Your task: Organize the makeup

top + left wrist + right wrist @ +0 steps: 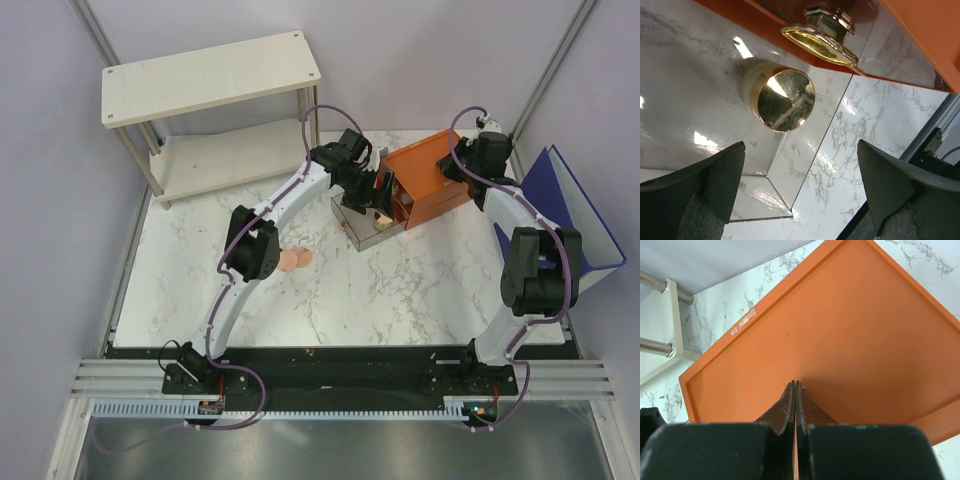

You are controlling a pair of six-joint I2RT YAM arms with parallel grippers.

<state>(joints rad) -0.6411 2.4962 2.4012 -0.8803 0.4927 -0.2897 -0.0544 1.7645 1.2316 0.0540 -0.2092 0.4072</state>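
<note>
marble table (420, 290) | gold-rimmed jar (785, 100) sitting in the open drawer (695, 95) | left gripper (800, 150) gaping wide, empty, over it | right gripper (795, 385) pinched closed, empty, on the orange box (840, 325) top | imo lift left straight up, don't clip the jar

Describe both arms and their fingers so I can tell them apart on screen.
The left arm and right arm match: white links, black joint housings, purple cables looping alongside. The left fingers and right fingers are dark tapered wedges; the left ones show rough grey patches.

Orange drawer box (432, 178) on marble table (400, 290), white shelf (210, 78) behind
</note>
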